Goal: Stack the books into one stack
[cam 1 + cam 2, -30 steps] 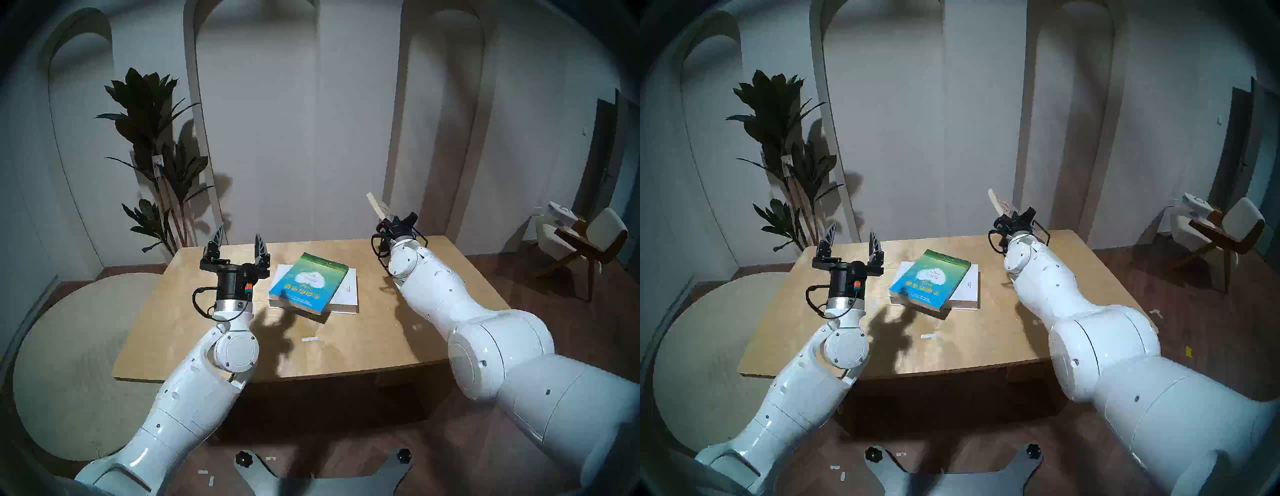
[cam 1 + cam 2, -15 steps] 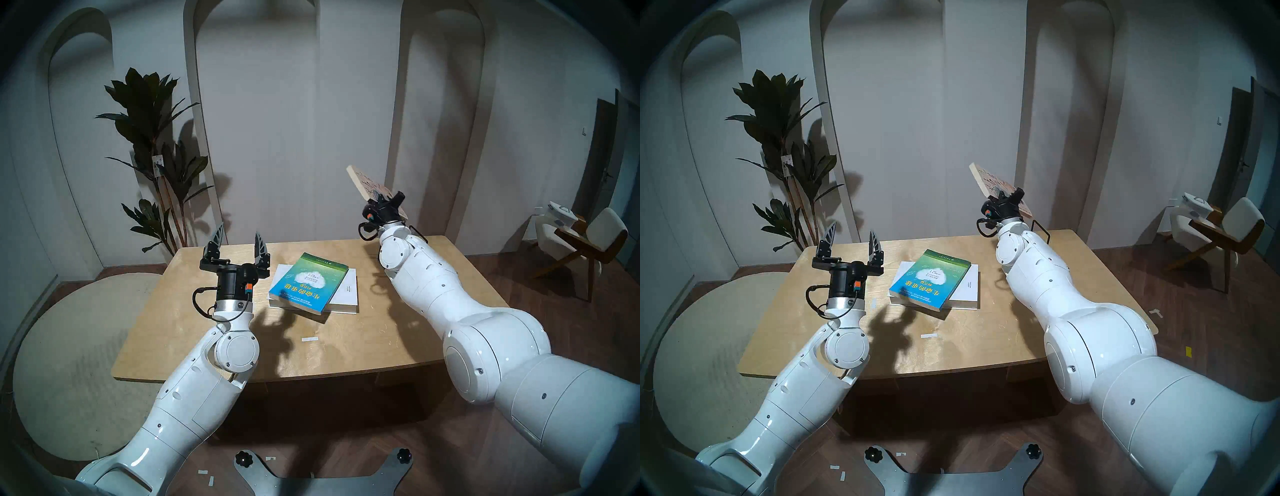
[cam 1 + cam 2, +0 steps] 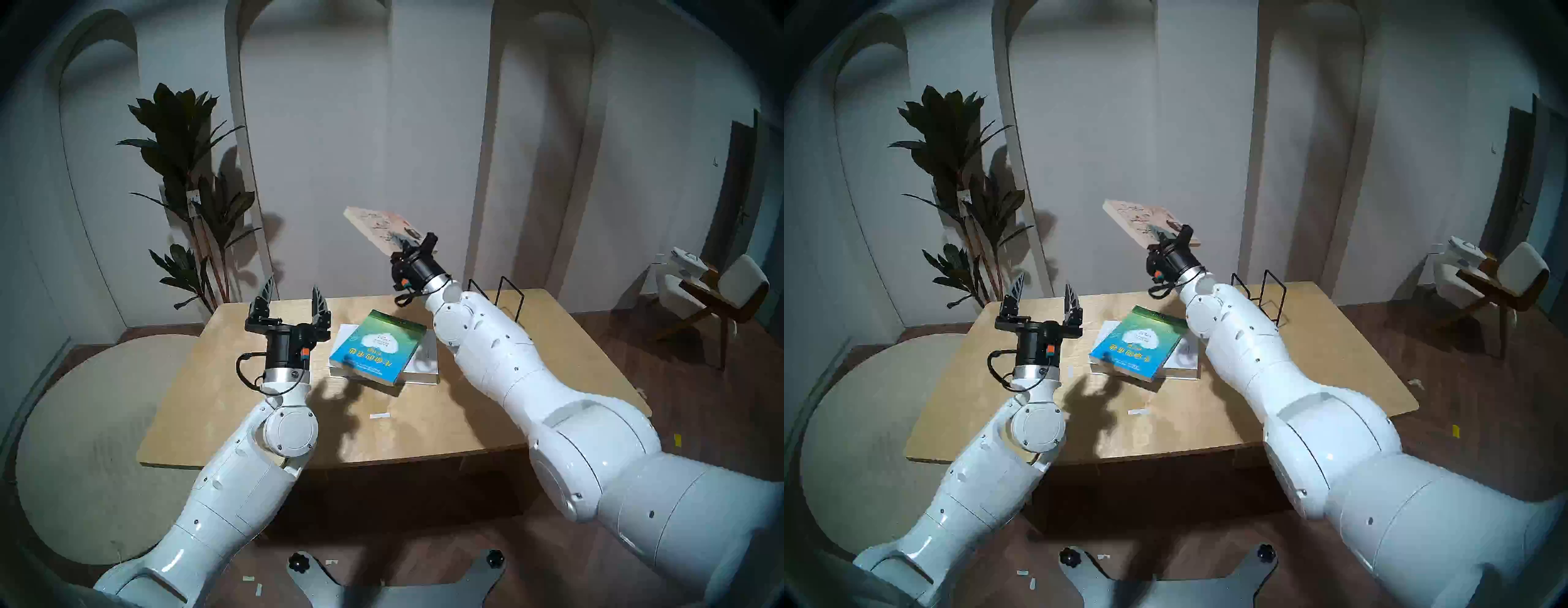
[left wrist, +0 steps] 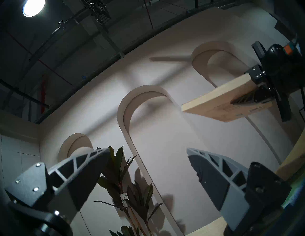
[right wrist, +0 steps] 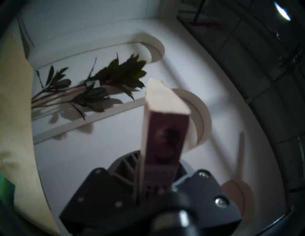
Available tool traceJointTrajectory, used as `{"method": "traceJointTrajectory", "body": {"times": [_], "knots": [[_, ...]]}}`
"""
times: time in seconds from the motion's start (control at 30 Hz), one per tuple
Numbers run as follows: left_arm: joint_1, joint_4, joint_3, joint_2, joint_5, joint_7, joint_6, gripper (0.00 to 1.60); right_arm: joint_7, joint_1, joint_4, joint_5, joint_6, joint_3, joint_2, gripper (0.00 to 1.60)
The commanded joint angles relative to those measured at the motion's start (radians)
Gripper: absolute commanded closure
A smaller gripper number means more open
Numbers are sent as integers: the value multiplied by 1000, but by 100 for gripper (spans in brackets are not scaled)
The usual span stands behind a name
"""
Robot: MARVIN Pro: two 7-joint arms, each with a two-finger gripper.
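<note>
Glossy blue-green paperback (image 3: 379, 347); matt wood table (image 3: 424, 420); black wire rack (image 3: 507, 297).

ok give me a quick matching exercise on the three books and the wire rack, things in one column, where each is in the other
Things:
1. beige-pink book
2. blue-green book
3. white book
4. wire rack

Places:
A. bottom of the pile, on the table
B. held in the air by the right gripper
C. standing at the table's far right
D. lying on the white book

Pairs: 1-B, 2-D, 3-A, 4-C

A staged living-room set inside a studio: arched wall panels (image 3: 318, 127), a potted plant (image 3: 191, 170), a round rug (image 3: 85, 446), an armchair (image 3: 717, 293) and a wooden desk (image 3: 424, 424), beneath exposed ceiling trusses (image 4: 66, 41).
</note>
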State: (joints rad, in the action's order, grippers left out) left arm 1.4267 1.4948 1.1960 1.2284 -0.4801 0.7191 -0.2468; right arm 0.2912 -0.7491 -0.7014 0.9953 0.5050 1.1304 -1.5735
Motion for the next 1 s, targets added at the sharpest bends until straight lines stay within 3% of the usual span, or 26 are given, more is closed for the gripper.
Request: {"method": "traceJointTrajectory", "body": {"times": [0.0,0.33,0.6,0.97], "knots": [[-19,13,4,-1,-3,1,-4,0,-49,-93,-112,14,55,-45,31,160],[-21,12,5,1,-7,1,-8,0,-135,-193,-219,17,35,-45,93,160],[-21,12,7,2,-9,1,-10,0,-272,-260,-299,-12,51,-45,137,160],[-22,11,9,3,-12,0,-14,0,-530,-313,-417,-77,-89,2,159,160]]}}
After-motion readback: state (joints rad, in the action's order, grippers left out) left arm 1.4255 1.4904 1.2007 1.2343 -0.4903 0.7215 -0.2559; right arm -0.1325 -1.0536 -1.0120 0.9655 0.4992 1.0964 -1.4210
